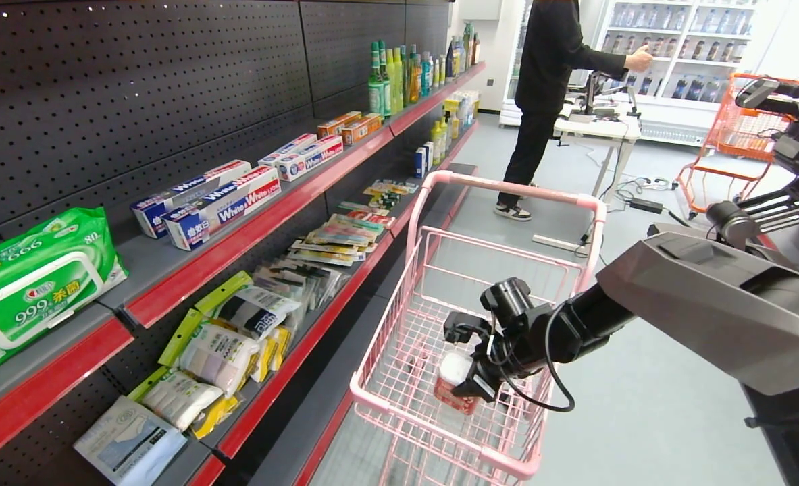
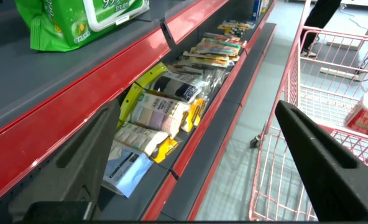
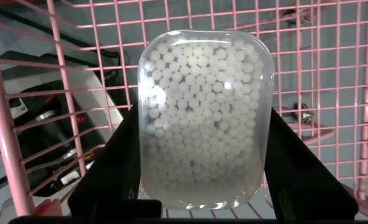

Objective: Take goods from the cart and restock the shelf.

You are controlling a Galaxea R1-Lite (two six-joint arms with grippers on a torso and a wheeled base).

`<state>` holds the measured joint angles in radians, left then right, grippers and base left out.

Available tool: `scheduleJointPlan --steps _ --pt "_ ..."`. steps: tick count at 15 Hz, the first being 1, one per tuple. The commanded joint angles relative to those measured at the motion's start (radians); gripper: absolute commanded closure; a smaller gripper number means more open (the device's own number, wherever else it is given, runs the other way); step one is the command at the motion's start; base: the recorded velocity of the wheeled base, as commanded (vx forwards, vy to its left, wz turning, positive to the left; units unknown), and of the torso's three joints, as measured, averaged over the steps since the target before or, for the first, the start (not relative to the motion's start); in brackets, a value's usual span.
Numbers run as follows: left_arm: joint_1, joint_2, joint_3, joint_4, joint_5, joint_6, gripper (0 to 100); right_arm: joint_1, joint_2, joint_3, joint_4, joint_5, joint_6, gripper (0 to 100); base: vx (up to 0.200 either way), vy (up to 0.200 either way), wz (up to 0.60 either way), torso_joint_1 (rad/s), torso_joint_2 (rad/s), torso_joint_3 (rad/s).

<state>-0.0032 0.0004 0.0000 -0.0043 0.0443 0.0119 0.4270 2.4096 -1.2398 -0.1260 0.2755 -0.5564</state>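
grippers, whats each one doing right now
left gripper: open, nothing between its fingers
right gripper: shut on the tub of white beads, inside the pink cart

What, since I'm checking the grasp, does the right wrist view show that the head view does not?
Right wrist view: white beads packed under the clear top of the container, the jaws of the right gripper pressed on both its sides. Head view: the shelf with toothpaste boxes and wet wipes, and the container's red body. Both: the pink cart with the container in it.
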Motion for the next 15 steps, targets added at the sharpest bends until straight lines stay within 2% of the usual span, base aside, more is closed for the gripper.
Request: scheduleJointPlan --steps 1,5,9,13,15 --pt "0.0 0.003 0.0 0.0 0.0 0.0 0 -0.027 -0.087 0.008 -0.001 -0.006 0.021 100 0.0 0.0 0.0 0.0 0.0 0.0" --pt "0.0 0.001 0.0 0.0 0.0 0.0 0 -0.031 -0.268 0.059 0.006 -0.082 0.2 100 0.0 0.0 0.0 0.0 0.0 0.0" --pt "0.0 0.001 0.0 0.0 0.0 0.0 0 -0.065 -0.468 0.143 0.008 -0.153 0.224 100 0.0 0.0 0.0 0.0 0.0 0.0" --pt "0.0 0.0 0.0 0.0 0.002 0.0 0 -0.218 -0.645 0.253 0.009 -0.179 0.247 100 0.0 0.0 0.0 0.0 0.0 0.0" --pt "0.0 0.0 0.0 0.0 0.002 0.0 0 -0.267 -0.695 0.306 0.009 -0.18 0.271 100 0.0 0.0 0.0 0.0 0.0 0.0"
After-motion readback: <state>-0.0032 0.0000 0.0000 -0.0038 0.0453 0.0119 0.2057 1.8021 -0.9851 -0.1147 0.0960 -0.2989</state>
